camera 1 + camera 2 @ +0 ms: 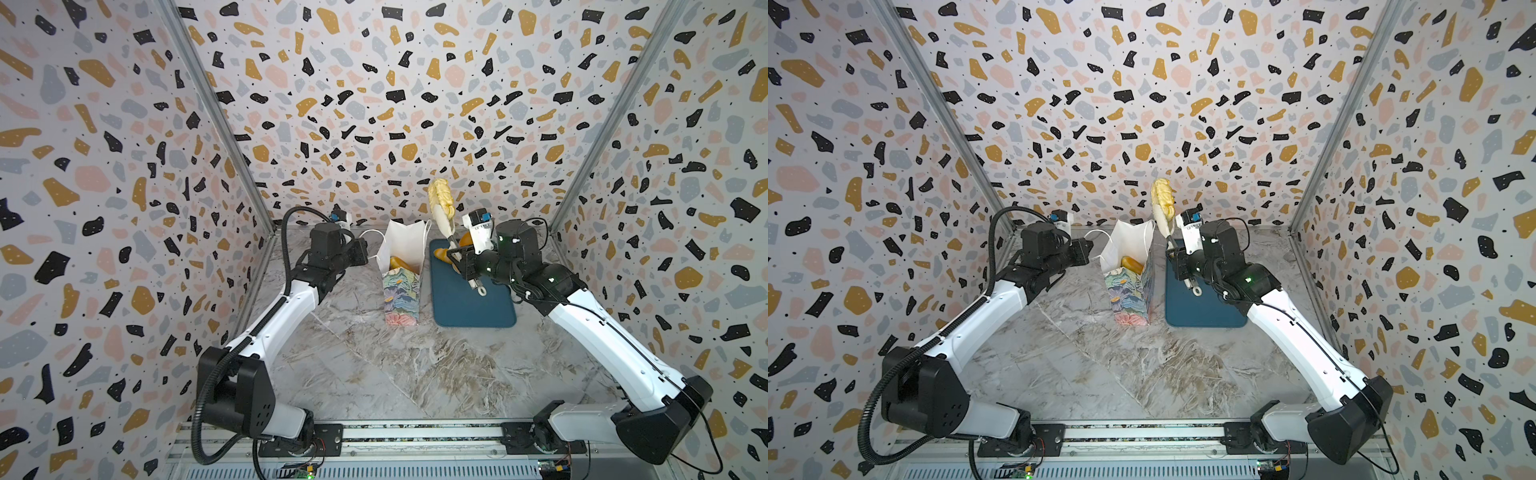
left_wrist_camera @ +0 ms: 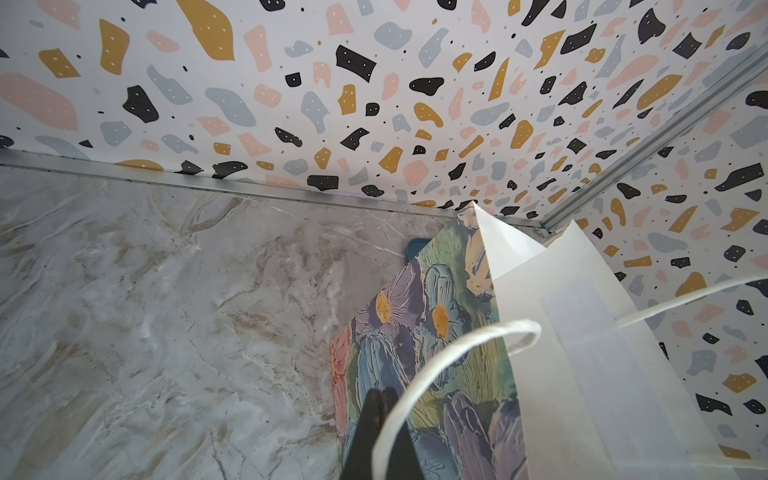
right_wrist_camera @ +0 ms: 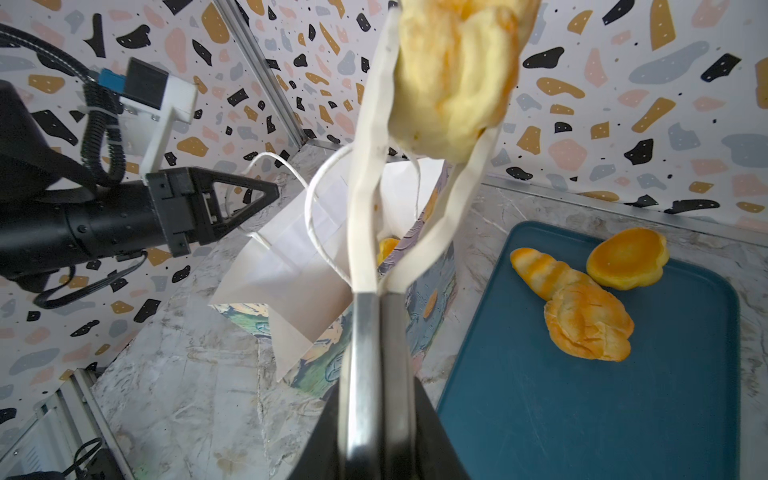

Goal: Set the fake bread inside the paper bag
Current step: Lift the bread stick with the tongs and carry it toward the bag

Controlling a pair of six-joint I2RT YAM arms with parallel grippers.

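Bench: marble pattern. Both arms reach in from the near rail.

Paper bag: upright at mid-bench, mouth open, white lining showing. One golden bread already lies inside.

Dark teal tray: just beside the bag, on the right arm's side. The right wrist view shows three breads on it: a round bun, a striped long roll and a ridged roll touching the long one.

Left hand: jaws together, tip at the bag's rim on the side away from the tray. The white cord handle loops past the fingers. I cannot tell whether it is pinched.

Right hand: clamped on the metal handles of the tongs. The white tong tips grip the pale ridged loaf. It is held high, past the bag's tray-side edge and toward the back wall.

Step in hand (judgement): carry the loaf over the mouth and let it go. Three breads would then remain.

To do it well:
- Bring the tong tips over the centre of the mouth, not over the rim.
- Point the loaf end-down, since the bag is narrow.
- Lower it until the loaf is below the rim before easing the squeeze.
- Keep the tongs off both cord loops.
- Do not press sideways on the rim, as a tall bag will likely tip.
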